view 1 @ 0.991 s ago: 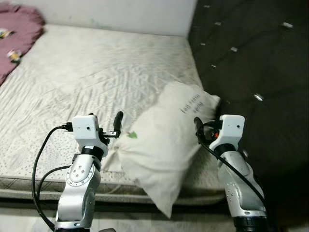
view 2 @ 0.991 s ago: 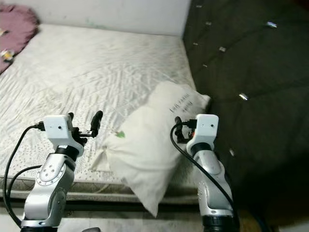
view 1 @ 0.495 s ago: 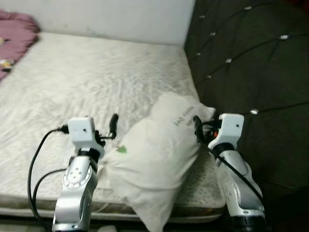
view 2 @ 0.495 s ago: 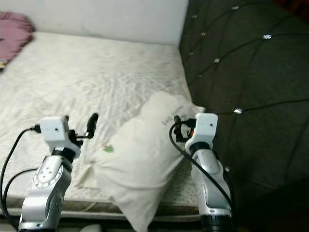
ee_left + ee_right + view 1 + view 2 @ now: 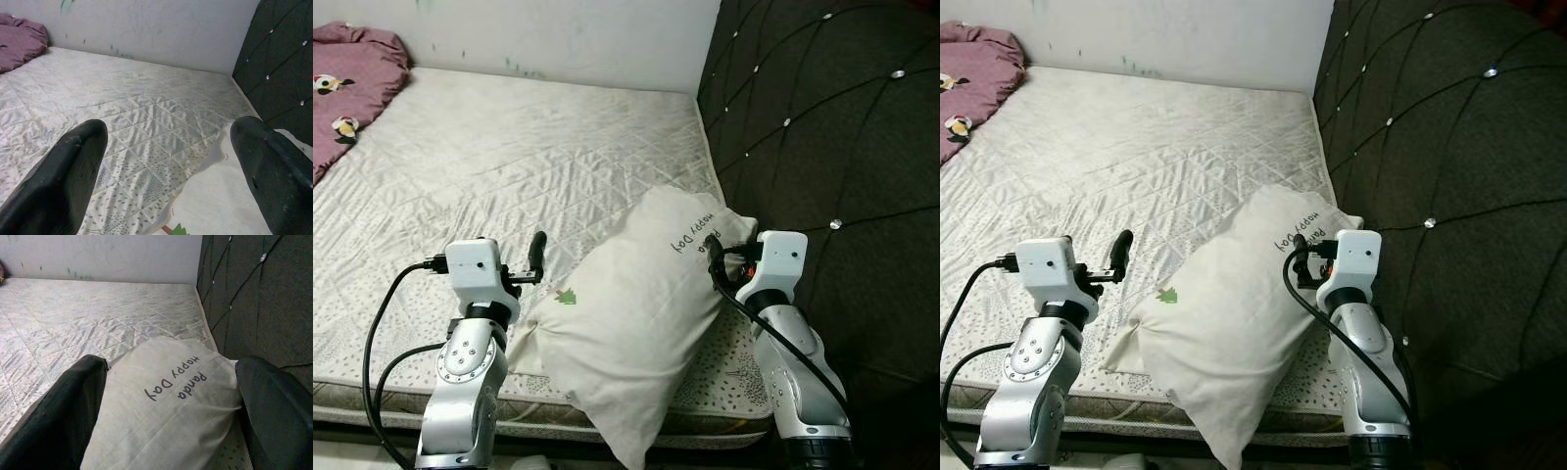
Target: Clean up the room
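Fingers of the left gripper [image 5: 166,171] and right gripper [image 5: 168,396] are spread wide, holding nothing, on either side of the white pillow [image 5: 626,323] hanging over the near mattress [image 5: 509,147] edge beside the dark headboard [image 5: 822,127].

Two silver metal arms, jointed, with round screw-studded housings near the wrists. White boxy camera blocks atop each wrist. Black cables looping from the blocks down along the forearms. Left gripper [image 5: 536,257] and right gripper [image 5: 713,257] each ending in long, matte black, rounded fingers [image 5: 63,178].
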Robot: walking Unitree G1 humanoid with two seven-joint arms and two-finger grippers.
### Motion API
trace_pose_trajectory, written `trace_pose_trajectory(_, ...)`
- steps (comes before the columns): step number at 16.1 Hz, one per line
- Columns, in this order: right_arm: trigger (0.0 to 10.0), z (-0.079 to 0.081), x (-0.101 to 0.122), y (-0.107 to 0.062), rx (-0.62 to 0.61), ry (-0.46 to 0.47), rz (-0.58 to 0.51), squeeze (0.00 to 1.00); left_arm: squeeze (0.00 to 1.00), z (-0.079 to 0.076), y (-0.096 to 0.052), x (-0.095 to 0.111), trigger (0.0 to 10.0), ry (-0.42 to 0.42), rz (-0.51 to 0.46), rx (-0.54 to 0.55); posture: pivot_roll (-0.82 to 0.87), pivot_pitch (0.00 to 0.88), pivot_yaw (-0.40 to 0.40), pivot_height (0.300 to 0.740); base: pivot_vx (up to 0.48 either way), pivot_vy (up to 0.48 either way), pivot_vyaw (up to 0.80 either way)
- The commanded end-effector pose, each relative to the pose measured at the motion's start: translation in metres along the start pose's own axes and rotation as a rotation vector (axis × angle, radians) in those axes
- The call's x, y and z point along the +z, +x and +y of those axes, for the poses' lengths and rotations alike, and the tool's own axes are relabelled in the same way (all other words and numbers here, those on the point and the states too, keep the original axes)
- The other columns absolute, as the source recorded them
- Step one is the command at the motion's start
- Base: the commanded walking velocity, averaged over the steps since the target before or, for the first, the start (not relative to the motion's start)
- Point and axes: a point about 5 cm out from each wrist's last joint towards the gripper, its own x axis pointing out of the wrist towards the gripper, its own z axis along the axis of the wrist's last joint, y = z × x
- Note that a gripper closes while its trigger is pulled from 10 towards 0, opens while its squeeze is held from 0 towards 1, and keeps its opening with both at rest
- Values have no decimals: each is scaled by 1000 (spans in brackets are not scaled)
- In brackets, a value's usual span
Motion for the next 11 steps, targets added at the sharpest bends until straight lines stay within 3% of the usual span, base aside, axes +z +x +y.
trace_pose_trajectory(1,10000,-1,3,0,-4,2,-14,0,0,-1,-1,-1,10000,5,7,-10,-6,22,-64,715,0,0,0)
trace_pose_trajectory(5,10000,-2,3,2,-6,0,-20,0,0,-2,1,-1,10000,3,1,-3,-2,8,-63,671,0,0,0)
trace_pose_trajectory(11,10000,-2,5,3,-7,-13,-26,0,0,-4,3,0,10000,11,-9,21,-5,0,-71,662,0,0,0)
